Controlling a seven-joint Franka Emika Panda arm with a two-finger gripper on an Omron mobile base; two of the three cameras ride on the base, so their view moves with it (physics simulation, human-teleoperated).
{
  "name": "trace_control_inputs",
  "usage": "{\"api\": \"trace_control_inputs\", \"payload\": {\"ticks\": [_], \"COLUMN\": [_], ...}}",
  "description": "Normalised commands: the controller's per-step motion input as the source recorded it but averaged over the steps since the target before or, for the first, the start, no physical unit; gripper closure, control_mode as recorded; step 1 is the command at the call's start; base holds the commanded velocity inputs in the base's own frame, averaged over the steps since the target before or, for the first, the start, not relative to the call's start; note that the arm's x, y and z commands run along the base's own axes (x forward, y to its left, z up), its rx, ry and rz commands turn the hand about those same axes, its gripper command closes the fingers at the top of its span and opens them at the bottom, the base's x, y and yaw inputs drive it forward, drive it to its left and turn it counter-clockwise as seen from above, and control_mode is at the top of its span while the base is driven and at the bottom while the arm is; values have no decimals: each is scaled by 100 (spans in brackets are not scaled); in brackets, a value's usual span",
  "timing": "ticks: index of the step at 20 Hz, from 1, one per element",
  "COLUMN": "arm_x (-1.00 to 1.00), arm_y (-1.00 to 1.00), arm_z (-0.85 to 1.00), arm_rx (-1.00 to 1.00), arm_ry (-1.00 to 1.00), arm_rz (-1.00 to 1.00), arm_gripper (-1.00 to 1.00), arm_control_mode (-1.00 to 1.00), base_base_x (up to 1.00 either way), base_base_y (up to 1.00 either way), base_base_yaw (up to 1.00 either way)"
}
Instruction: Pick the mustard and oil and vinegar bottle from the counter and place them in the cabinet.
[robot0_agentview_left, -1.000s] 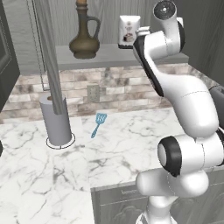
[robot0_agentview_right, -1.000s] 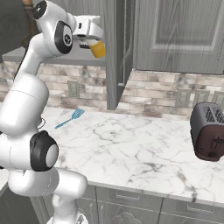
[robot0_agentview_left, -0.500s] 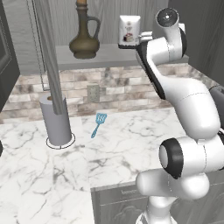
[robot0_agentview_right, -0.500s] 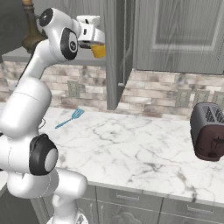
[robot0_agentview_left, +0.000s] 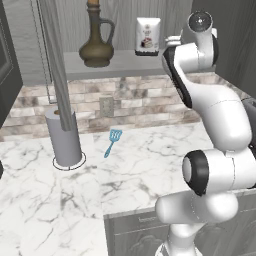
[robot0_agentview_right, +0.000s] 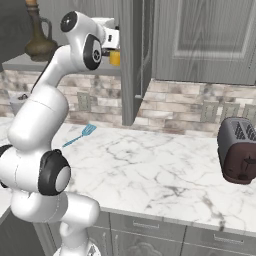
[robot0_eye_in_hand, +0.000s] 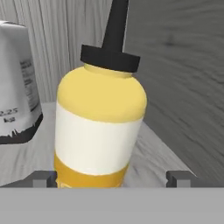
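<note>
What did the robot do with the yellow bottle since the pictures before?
The arm pushed further into the cabinet and set the mustard on the shelf beside the white bag. The gripper has opened, its tips standing clear on either side of the bottle, so it let go. The brown jug, blue spatula and toaster stayed put.

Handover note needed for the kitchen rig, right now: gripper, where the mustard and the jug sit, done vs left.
Gripper: open, jaws spread wide on either side of the mustard, clear of it, up at the cabinet.
Mustard: upright on the cabinet shelf, beside the white bag.
Oil and vinegar bottle: upright on the same shelf, further left.
Counter: holds neither bottle; a blue spatula, a grey paper towel holder and a toaster are on it.
Done: both bottles are in the cabinet.
Left: probably just back the hand straight out without nudging the mustard.
</note>
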Motion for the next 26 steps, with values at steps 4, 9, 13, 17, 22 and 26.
{"api": "trace_control_inputs", "payload": {"ticks": [4, 9, 13, 17, 22, 26], "arm_x": [8, -21, -73, -84, -94, -100], "arm_y": [0, 3, 13, 17, 18, 25], "arm_z": [0, 0, 0, 0, -4, -30], "arm_rx": [1, 1, 3, 4, 4, 3], "arm_ry": [-1, -7, -10, -10, -9, -8], "arm_rz": [0, 1, 0, 1, 0, 0], "arm_gripper": [-100, -100, -100, -100, -100, -100], "arm_control_mode": [-100, -100, -100, -100, -100, -100], "base_base_x": [0, 0, 0, 0, 0, 0], "base_base_y": [0, 0, 0, 0, 0, 0], "base_base_yaw": [0, 0, 0, 0, 0, 0]}}
